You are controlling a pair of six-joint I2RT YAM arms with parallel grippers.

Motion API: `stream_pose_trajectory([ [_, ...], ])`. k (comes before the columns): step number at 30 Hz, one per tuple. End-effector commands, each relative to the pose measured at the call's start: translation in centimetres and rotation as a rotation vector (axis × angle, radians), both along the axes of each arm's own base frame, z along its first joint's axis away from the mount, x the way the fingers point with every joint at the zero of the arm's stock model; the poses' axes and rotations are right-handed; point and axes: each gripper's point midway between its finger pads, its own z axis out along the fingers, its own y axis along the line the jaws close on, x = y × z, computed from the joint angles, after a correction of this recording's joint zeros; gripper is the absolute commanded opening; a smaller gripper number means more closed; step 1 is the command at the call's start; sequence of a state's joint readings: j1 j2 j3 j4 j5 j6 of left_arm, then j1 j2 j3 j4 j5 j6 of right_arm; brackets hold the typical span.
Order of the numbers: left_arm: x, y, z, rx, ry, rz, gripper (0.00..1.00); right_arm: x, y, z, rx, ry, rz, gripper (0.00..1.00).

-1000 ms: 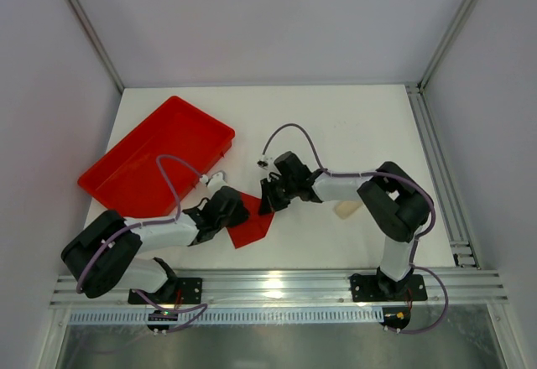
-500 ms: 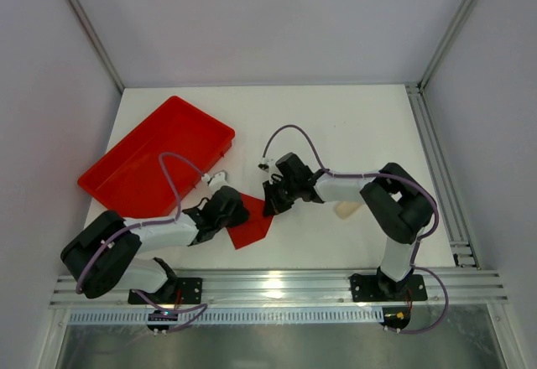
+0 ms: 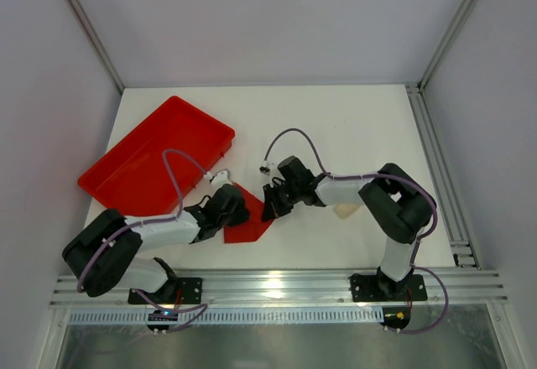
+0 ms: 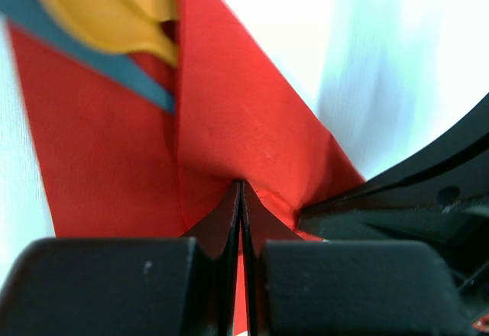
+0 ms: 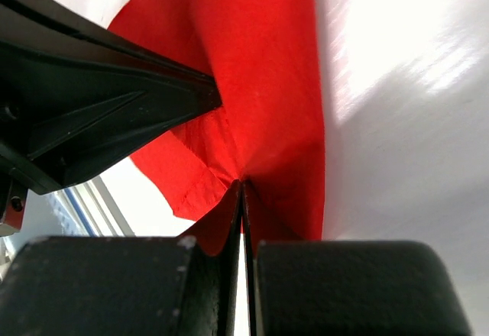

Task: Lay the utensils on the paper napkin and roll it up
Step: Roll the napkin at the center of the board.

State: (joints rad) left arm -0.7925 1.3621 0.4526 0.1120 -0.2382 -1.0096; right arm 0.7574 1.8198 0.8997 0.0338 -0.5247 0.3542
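Observation:
The red paper napkin (image 3: 252, 225) lies bunched on the white table between the two arms. My left gripper (image 3: 237, 212) is shut on its left part, and in the left wrist view the paper napkin (image 4: 237, 114) puckers at the pinched tips of the left gripper (image 4: 241, 187). My right gripper (image 3: 270, 205) is shut on the right edge, and in the right wrist view the right gripper (image 5: 241, 185) nips a fold of the paper napkin (image 5: 263, 84). A pale tan piece (image 3: 346, 210) lies by the right forearm, partly hidden.
A large red plastic tray (image 3: 159, 147) sits at the back left, close to the left arm. In the left wrist view a blurred yellow and teal shape (image 4: 114, 15) hangs over the napkin's upper left. Metal frame rails run along the table's right edge.
The right gripper has moved slightly while both grippers still pinch the napkin. The napkin's near edge has shifted slightly left.

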Motion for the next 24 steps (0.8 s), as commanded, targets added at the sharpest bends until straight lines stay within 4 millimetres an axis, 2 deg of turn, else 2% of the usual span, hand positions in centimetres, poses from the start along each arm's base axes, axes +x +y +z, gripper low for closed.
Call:
stream_pose_trajectory([
  [1,-1.1,1.2,-1.6,0.095,0.054,-0.025,0.00,-1.8,-0.4,-1.9,-0.041,0.045,0.013,0.04],
  [5,-1.1,1.4,-1.6,0.108,0.056,-0.028,0.00,-2.1,-0.3,-1.9,-0.045,0.049,0.024,0.04],
  [8,-1.3,1.5,-1.9,0.112,0.063,-0.031,0.00,-1.5,-0.2,-1.4,-0.051,0.016,0.025,0.04],
  [19,-1.4,1.5,-2.0,0.110,0.067,-0.034,0.00,0.2,0.7,1.9,-0.040,-0.054,0.034,0.04],
  [24,-1.4,1.5,-1.9,0.108,0.065,-0.036,0.00,0.1,0.8,1.9,-0.041,-0.049,0.045,0.04],
])
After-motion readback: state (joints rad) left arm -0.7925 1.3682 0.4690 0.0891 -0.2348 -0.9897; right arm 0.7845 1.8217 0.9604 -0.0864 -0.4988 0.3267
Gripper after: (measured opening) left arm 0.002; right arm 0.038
